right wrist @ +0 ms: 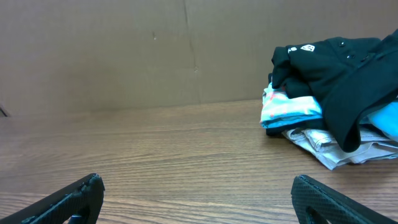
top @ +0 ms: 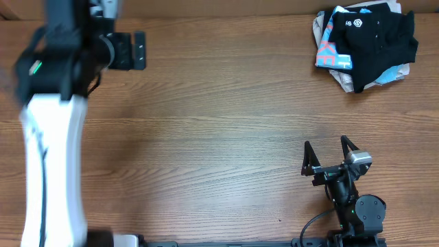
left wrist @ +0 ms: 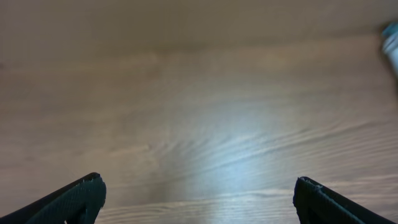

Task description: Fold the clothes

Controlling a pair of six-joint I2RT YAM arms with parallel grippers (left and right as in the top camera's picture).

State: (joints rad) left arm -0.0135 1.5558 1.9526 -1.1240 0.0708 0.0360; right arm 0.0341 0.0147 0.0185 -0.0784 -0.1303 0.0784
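One pile of clothes (top: 363, 44) lies in the far right corner of the tabletop (top: 206, 137), at least three pieces in it; the black garment (top: 381, 31) on top bears a small white emblem, too small to read; the teal garment (top: 328, 53) under it carries pink lettering that cannot be made out; a pale garment (right wrist: 323, 144) lies lowest; the left tool (left wrist: 198, 179), over the far left corner, is released and grasps nothing; the right tool (top: 325, 142), near the right end of the near edge, is likewise spread wide, well apart from the pile.

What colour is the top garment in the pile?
Black top garment, white logo; best in the right wrist view.
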